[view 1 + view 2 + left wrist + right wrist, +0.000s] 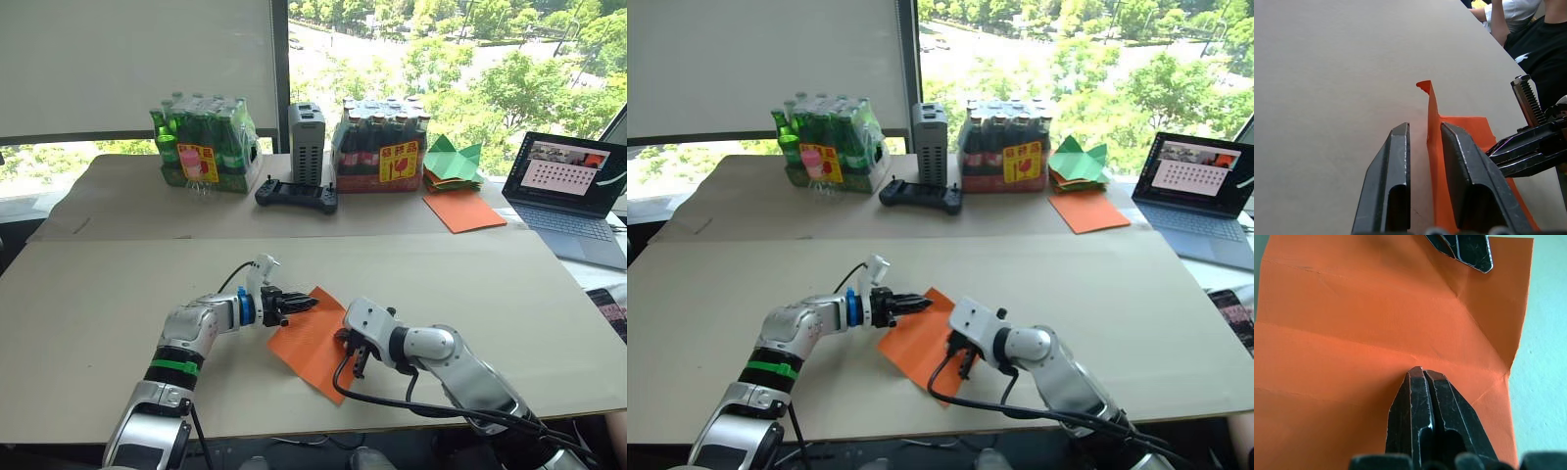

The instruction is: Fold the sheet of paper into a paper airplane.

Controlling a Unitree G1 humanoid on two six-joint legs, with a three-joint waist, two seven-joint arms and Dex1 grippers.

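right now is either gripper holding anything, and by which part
The left gripper has a raised corner of the sheet of paper between its open fingers, not clamped. The right gripper, shut, presses its tips onto the sheet's middle, holding nothing.

Matt creased orange sheet of paper (1352, 333), glossy black pincer (1422, 374)
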